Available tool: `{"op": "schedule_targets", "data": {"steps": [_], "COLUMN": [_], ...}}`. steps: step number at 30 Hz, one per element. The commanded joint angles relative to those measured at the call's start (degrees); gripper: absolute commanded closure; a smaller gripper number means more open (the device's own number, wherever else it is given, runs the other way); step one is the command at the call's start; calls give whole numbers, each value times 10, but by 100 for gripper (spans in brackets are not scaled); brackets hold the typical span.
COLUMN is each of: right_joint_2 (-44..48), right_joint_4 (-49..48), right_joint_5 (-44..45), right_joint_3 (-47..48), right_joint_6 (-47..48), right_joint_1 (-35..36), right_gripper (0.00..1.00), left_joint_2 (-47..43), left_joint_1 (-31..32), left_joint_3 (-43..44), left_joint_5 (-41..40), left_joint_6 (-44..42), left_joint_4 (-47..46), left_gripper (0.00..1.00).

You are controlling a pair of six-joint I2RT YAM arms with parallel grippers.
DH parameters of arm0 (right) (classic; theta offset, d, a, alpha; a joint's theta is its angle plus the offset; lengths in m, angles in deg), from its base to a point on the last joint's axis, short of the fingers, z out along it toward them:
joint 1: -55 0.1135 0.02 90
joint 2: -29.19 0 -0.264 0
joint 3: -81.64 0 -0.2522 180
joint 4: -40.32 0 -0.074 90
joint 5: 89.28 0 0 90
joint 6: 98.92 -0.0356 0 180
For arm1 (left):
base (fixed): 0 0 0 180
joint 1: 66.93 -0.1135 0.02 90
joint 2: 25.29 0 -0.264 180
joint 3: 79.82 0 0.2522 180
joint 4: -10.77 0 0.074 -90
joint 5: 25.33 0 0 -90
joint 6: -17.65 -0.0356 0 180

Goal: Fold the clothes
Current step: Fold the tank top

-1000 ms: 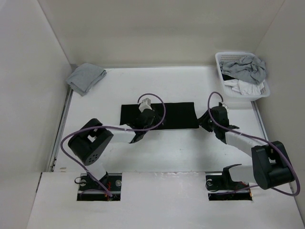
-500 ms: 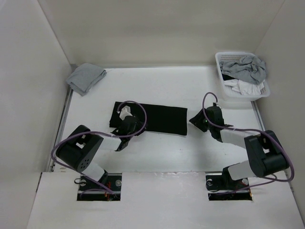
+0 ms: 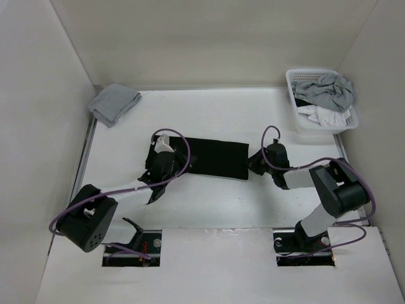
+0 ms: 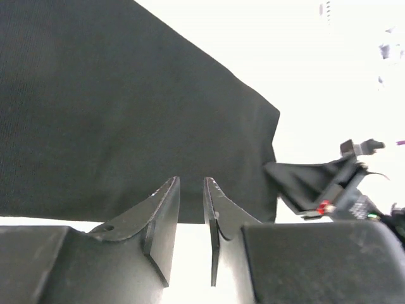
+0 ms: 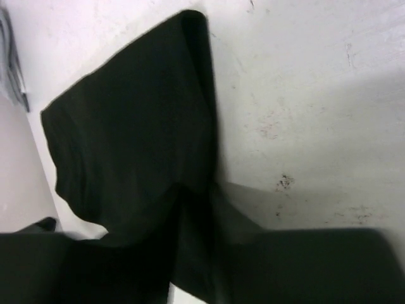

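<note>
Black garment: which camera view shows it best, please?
Top external. It shows the garment as nearly a whole folded strip, with its outline clear against the white surface. The left wrist view shows only one end and an edge. The right wrist view shows much of it, dark and close, with at least two corners.

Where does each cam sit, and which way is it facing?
Top external: fixed above and behind the bases, looking down on the table; both arms show whole.
Left wrist: on the left arm, looking past the left end effector across the black garment; two fingers show.
Right wrist: on the right arm, looking along the garment's edge; its own parts are a dark blur.
Shared: all three see the garment.
</note>
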Motion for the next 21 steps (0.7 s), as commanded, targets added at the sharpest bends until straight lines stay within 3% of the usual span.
{"op": "schedule_targets", "data": {"steps": [1,3,6,10,15,18,21], "right_joint_2": [-16,5,94,249,401,413,361], "right_joint_4": [-48,-59,-24,138,354,437,476], "right_joint_5": [-3,14,50,105,190,217,263], "right_joint_3": [-17,-34,-62,-68,7,86,165], "right_joint_6": [-35,-43,-33,31,117,152,167], "right_joint_1": [4,-1,-10,-28,-23,8,76], "right_gripper": [86,97,100,100,100,100,100], "left_joint_2": [-35,-49,-53,-56,-87,-107,-132], "left_joint_1": [-6,-5,2,0,-5,-4,-7], "left_joint_3": [-2,-3,3,13,24,24,13], "left_joint_5": [9,9,9,25,34,34,34], "left_joint_6": [-13,-14,-17,-16,-18,-18,-17], "left_joint_4": [-6,-2,9,10,22,34,38], "left_gripper": [79,79,79,79,78,77,77]}}
